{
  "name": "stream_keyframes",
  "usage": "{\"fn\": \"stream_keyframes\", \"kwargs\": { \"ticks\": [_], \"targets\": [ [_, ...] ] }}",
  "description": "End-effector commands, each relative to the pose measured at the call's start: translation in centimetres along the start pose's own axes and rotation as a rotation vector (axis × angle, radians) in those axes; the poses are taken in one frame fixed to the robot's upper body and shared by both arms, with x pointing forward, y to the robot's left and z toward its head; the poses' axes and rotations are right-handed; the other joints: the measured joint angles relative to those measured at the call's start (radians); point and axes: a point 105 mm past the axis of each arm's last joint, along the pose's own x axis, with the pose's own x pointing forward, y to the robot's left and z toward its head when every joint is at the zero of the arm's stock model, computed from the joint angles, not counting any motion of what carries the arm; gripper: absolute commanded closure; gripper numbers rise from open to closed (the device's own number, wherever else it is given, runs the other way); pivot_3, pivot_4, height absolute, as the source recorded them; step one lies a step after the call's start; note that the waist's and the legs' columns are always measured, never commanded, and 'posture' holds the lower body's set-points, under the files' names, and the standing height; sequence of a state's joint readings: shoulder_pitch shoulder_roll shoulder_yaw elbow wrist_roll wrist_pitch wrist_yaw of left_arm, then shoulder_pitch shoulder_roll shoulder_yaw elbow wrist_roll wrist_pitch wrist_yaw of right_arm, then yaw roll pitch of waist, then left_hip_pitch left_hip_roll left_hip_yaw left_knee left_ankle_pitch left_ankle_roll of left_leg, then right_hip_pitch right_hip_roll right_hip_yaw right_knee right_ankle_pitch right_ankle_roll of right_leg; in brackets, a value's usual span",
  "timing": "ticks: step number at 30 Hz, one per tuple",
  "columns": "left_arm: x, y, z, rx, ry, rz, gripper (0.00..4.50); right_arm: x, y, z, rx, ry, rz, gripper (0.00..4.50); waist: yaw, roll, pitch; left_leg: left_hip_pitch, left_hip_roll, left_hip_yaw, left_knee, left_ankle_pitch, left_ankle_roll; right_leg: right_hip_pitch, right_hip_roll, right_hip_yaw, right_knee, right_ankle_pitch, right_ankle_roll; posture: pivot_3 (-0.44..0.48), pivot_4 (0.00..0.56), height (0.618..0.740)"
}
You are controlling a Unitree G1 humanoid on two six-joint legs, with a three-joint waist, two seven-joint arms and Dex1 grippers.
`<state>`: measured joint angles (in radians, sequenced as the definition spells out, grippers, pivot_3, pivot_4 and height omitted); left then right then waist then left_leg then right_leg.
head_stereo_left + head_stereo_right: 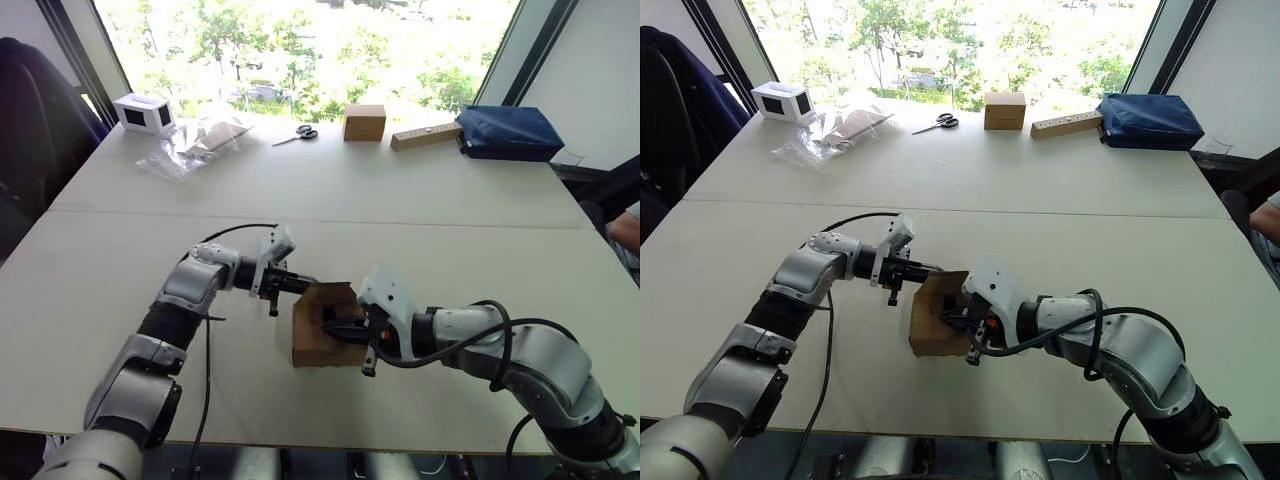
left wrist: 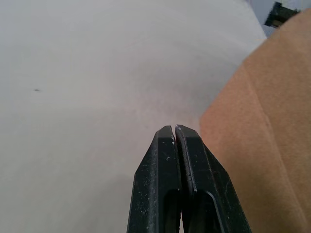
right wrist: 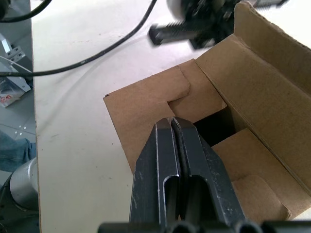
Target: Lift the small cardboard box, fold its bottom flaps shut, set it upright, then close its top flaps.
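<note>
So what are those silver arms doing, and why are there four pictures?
They belong to a robot. Two pictures come from cameras on its head, looking down at a white table. The other two come from cameras on its wrists. Both arms reach to a small cardboard box near the table's front edge. The left end effector is shut beside the box, touching nothing. The right end effector is shut too, pressing on the box's partly folded flaps. Far back lie scissors and a blue bag.
</note>
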<state>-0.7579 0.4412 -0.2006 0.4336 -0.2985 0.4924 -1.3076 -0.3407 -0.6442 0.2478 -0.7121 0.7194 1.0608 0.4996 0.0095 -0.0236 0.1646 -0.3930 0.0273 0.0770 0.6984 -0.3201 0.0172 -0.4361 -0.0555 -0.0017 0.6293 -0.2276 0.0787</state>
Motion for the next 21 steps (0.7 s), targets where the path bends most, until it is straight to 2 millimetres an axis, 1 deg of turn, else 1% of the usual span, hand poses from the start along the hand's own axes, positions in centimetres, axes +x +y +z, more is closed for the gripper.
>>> {"fn": "stream_keyframes", "kwargs": {
  "ticks": [1,2,4,6,8,10,12,15,16,17,21],
  "targets": [
    [-3.3,0.0,3.3,-0.004,-0.136,0.062,4.43,-0.2,0.1,0.7,-0.017,-0.045,-0.004,4.50,-0.004,0.000,0.000,0.000,0.000,0.000,0.000,0.000,0.000,0.000,0.000,0.000,0.000,0.000,0.000,0.000,0.150,0.740],
    [-4.0,-0.9,3.9,-0.027,-0.170,0.045,4.43,-0.3,0.0,0.8,-0.016,-0.047,-0.005,4.50,-0.008,0.000,0.000,0.000,0.000,0.000,0.000,0.000,0.000,0.000,0.000,0.000,0.000,0.000,0.000,0.000,0.150,0.740],
    [-5.0,-2.4,4.1,-0.051,-0.194,0.020,4.43,-0.3,0.0,0.7,-0.016,-0.049,-0.005,4.50,-0.019,0.000,0.000,0.000,0.001,0.000,-0.001,0.000,0.000,-0.001,0.000,0.000,0.001,0.001,0.003,0.000,0.150,0.740],
    [-5.6,-3.3,3.8,-0.075,-0.197,0.029,4.43,-0.3,0.0,0.7,-0.016,-0.049,-0.005,4.50,-0.022,0.000,0.000,0.000,0.001,0.000,-0.001,0.000,0.000,-0.001,-0.001,0.000,0.001,0.002,0.003,0.000,0.150,0.740],
    [-6.3,-4.6,3.4,-0.103,-0.200,0.030,4.43,-0.3,-0.1,0.6,-0.017,-0.047,-0.005,4.50,-0.023,0.000,0.000,0.001,0.001,0.000,-0.001,0.000,0.000,0.000,-0.001,0.000,0.001,0.002,0.003,0.000,0.150,0.740],
    [-6.6,-5.7,3.1,-0.118,-0.197,0.024,4.43,-0.4,-0.1,0.5,-0.017,-0.047,-0.004,4.50,-0.023,0.000,0.000,0.001,0.001,0.000,-0.001,0.000,0.000,0.000,-0.001,0.000,0.001,0.001,0.001,0.000,0.150,0.740],
    [-6.3,-7.5,2.6,-0.128,-0.177,-0.019,4.43,-0.4,-0.1,0.5,-0.016,-0.048,-0.002,4.50,-0.021,0.000,0.000,0.001,0.001,0.000,-0.001,0.000,0.000,0.000,-0.001,-0.001,0.001,0.000,0.000,0.000,0.150,0.740],
    [-5.6,-9.3,1.8,-0.149,-0.145,-0.064,4.43,-0.4,-0.2,0.5,-0.015,-0.049,0.003,4.50,-0.020,0.000,0.000,0.001,0.000,-0.001,-0.001,0.000,0.000,0.000,-0.003,-0.001,0.001,0.000,0.000,0.000,0.150,0.740],
    [-5.1,-9.7,1.0,-0.152,-0.119,-0.069,4.43,-0.4,-0.2,0.5,-0.015,-0.050,0.006,4.50,-0.020,0.000,0.000,0.001,0.000,0.000,-0.001,0.000,0.000,0.000,-0.003,-0.001,0.000,0.000,0.000,0.000,0.150,0.740],
    [-4.7,-9.9,0.5,-0.150,-0.102,-0.069,4.43,-0.4,-0.3,0.5,-0.017,-0.049,0.007,4.50,-0.021,0.000,0.000,0.001,-0.001,0.000,-0.001,0.000,0.000,0.000,-0.004,-0.001,0.000,0.000,0.000,0.000,0.150,0.740],
    [-4.0,-10.0,-0.4,-0.139,-0.075,-0.068,4.43,-0.3,-0.4,0.6,-0.024,-0.047,0.011,4.50,-0.020,0.000,0.000,0.001,-0.001,0.000,-0.001,0.000,0.000,0.001,-0.003,-0.001,0.000,0.000,-0.001,0.000,0.150,0.740]
  ]
}}
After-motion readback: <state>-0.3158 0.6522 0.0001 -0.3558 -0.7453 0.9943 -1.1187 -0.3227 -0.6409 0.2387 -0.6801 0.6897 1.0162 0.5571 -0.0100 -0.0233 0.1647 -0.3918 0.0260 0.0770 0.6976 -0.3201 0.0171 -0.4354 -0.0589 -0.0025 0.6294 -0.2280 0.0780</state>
